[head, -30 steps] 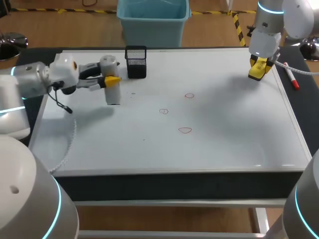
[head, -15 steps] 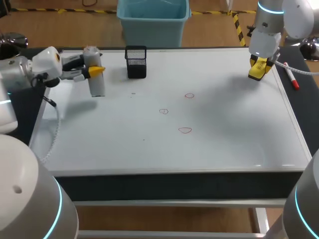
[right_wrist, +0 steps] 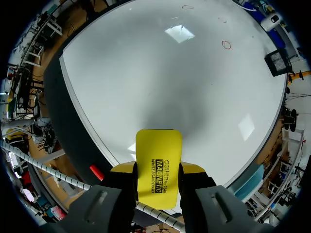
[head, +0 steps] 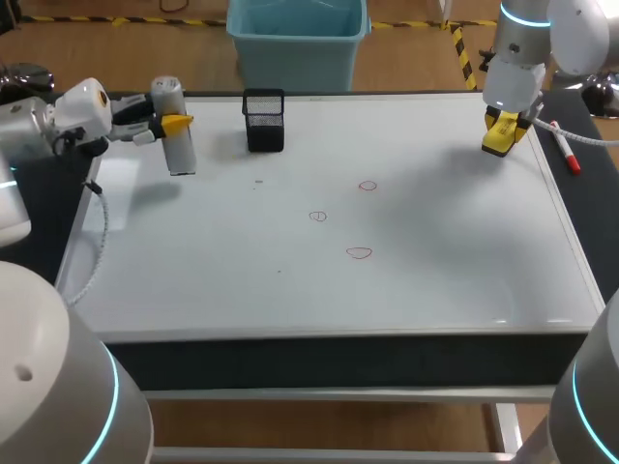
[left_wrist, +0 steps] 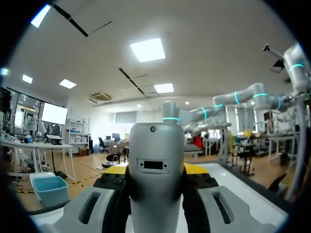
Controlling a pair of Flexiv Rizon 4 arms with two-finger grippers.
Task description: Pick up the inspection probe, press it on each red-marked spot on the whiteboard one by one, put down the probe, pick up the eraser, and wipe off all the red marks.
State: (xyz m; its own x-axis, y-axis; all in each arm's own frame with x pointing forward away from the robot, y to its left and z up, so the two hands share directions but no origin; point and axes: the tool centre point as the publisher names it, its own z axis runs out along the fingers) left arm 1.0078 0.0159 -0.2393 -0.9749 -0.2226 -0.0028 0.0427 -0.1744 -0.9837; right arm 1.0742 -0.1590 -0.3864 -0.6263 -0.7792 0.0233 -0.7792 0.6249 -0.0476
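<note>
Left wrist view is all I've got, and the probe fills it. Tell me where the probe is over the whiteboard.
Observer: The probe is near the whiteboard's far left corner, just left of the black mesh pen holder.
Operator: Give me the red marks.
Observer: Three red marks sit near the board's middle, all to the right of the probe, none wiped.
Operator: Report the right arm.
Observer: Its jaws are shut on the yellow eraser, at the board's far right edge.
</note>
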